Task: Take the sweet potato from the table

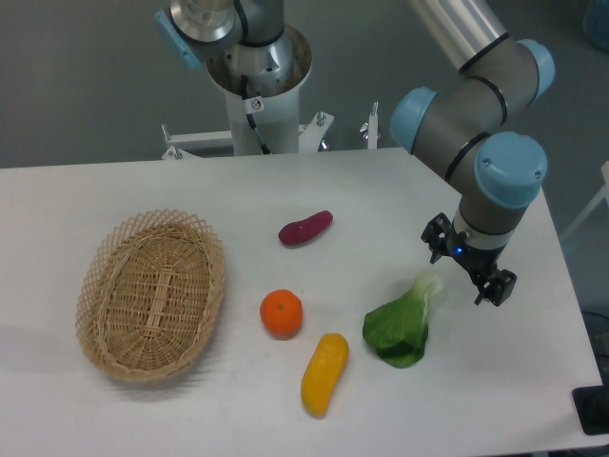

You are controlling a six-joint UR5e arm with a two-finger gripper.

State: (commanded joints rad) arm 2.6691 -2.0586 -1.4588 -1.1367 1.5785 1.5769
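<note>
You're still at the approach: gripper (468, 269) spread and empty, well right of the sweet potato (305, 228); swing across to it.

A single fixed view was provided, set high in front of the large white matte table (114, 195) and tilted downward toward the grey-and-blue robot arm's base (257, 81). Nearly the whole tabletop was framed from moderate distance; its near edge was cut off.
</note>
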